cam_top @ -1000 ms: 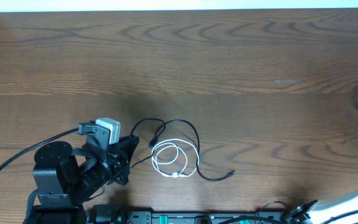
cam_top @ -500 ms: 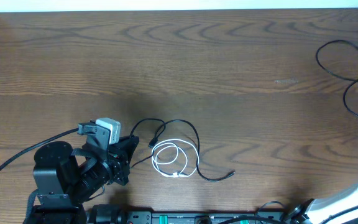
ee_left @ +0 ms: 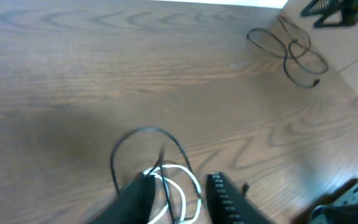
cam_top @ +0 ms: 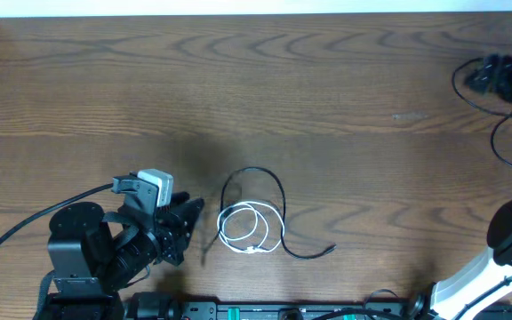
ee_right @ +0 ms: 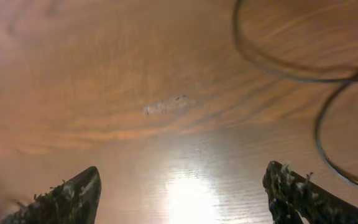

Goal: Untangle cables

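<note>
White cable [cam_top: 223, 228] is being targeted by the open, empty left gripper [ee_left: 179, 180], for a pinch clear of the black cable [cam_top: 280, 194]; right gripper [ee_right: 182, 171] wider open, empty.

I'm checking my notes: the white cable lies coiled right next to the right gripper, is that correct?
Not quite. The overhead view shows the white cable coiled right next to the left gripper. The right gripper is far off, by a separate black cable.
</note>
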{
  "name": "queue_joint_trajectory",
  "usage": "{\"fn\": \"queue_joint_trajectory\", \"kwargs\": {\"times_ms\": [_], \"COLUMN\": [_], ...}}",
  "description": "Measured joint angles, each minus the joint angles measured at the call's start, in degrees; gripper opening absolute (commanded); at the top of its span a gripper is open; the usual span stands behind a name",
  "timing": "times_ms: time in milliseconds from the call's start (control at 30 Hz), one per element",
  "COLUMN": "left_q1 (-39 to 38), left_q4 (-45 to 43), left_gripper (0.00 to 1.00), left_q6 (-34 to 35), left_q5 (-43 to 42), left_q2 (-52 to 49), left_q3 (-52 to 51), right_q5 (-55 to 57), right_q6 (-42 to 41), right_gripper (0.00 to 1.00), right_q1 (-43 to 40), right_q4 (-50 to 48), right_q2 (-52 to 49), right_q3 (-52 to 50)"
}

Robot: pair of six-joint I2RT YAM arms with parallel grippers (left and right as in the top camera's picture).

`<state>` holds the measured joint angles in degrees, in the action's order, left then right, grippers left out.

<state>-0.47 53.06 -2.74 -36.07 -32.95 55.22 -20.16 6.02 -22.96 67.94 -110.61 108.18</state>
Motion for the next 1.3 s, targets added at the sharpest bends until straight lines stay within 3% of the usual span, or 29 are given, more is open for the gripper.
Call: {"fn": "queue_joint_trajectory", "kwargs": {"times_ms": [233, 333, 500, 933, 1300], "left_q1": [0.00, 0.00, 0.00, 0.00, 0.00], "left_q4": [1.01, 1.01, 0.42, -0.44, 2.93], "left_gripper": [0.46, 0.51, 0.51, 0.59, 0.62], "left_q6": [-0.11, -0.13, 0.13, 13.90, 17.09], "left_q5": [0.00, 0.00, 0.55, 21.75, 25.77], "left_q2": [0.00, 0.00, 0.00, 0.00, 0.00], "left_q3": [0.00, 0.00, 0.00, 0.00, 0.00], "right_q5": [-0.50, -1.42, -2.38, -1.68, 0.31], "right_q6": [4.94, 5.66, 6.82, 8.11, 8.33], "right_gripper": [0.88, 0.91, 0.99, 0.99, 0.99], "right_q1": [5.99, 9.42, 17.77, 44.85, 61.92], "right_q4": [-0.70, 0.50, 5.53, 8.28, 0.79], "right_q2": [-0.02, -0.07, -0.15, -0.15, -0.15], "right_q3": [-11.56, -14.82, -16.11, -16.11, -20.83]}}
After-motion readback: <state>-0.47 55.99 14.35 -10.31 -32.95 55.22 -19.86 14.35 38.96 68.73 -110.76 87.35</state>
